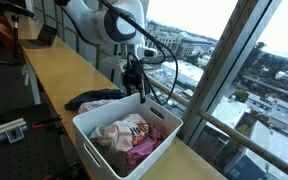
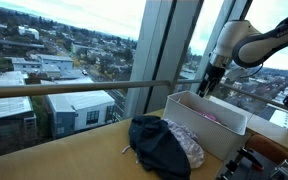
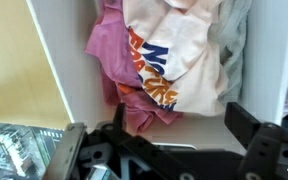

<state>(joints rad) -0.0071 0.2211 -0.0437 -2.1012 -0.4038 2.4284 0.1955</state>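
Jaws wide and empty, the black gripper (image 1: 134,78) hung at the rim of the white plastic bin, beside the cream printed shirt (image 3: 174,50) heaped in it, where a plunge might have snagged the pink cloth (image 3: 106,50) alongside.

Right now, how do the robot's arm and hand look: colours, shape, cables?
The arm is white, with rounded glossy links and dark joint rings. The hand is black, with two blocky black fingers in the wrist view. A black cable loops beside the wrist.
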